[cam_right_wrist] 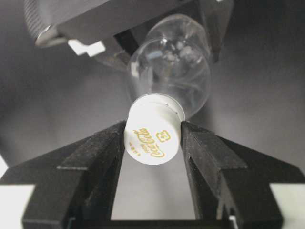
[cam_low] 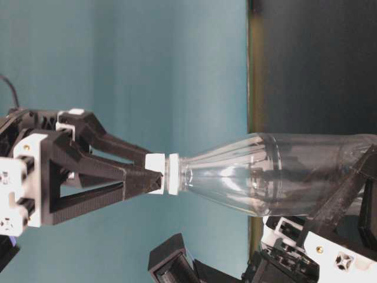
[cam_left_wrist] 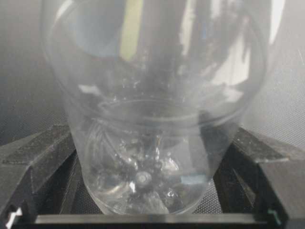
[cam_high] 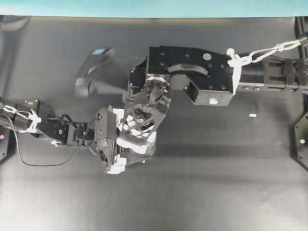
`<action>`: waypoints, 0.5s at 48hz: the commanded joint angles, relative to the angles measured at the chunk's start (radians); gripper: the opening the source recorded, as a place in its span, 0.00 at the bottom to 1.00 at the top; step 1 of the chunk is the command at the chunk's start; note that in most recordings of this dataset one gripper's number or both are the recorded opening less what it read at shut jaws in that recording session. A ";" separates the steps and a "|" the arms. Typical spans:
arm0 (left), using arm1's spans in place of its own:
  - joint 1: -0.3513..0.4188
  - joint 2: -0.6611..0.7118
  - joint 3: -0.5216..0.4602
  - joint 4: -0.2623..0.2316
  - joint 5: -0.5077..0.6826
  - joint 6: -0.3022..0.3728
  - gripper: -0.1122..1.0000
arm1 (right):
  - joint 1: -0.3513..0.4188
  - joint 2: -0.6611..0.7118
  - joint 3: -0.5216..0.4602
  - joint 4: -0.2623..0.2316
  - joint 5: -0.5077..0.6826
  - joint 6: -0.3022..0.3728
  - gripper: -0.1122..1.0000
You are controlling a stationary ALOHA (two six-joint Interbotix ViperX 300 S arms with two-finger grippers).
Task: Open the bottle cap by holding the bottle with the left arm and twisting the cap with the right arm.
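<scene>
The clear plastic bottle [cam_low: 277, 174] stands upright on the black mat, and the table-level view only makes it look turned on its side. My left gripper [cam_left_wrist: 152, 136] is shut on the bottle's lower body, with a black finger [cam_left_wrist: 50, 157] against each side. The white bottle cap [cam_right_wrist: 152, 133] carries gold lettering on top. My right gripper [cam_right_wrist: 152, 143] comes down from above and is shut on it, both black fingers touching the cap's sides. At table level its black tips [cam_low: 154, 173] meet the cap [cam_low: 173, 174]. From overhead, the right gripper [cam_high: 144, 118] hides most of the bottle.
The black mat [cam_high: 216, 183] stretches around both arms. A tiny white speck [cam_high: 252, 115] lies to the right. A dark glossy shape [cam_high: 94, 67] sits at the back left. A teal wall [cam_high: 154, 7] borders the far edge.
</scene>
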 commanded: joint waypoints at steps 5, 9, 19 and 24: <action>-0.008 0.002 0.002 0.003 0.006 -0.003 0.89 | 0.015 0.005 -0.025 0.011 0.008 -0.212 0.43; -0.009 0.002 0.002 0.003 0.005 -0.003 0.89 | 0.015 0.005 -0.028 0.011 0.015 -0.328 0.43; -0.009 0.002 0.003 0.003 0.006 0.003 0.89 | 0.021 0.005 -0.028 0.011 0.020 -0.561 0.43; -0.014 0.002 0.009 0.003 0.006 0.002 0.89 | 0.025 0.005 -0.028 0.011 0.020 -0.661 0.43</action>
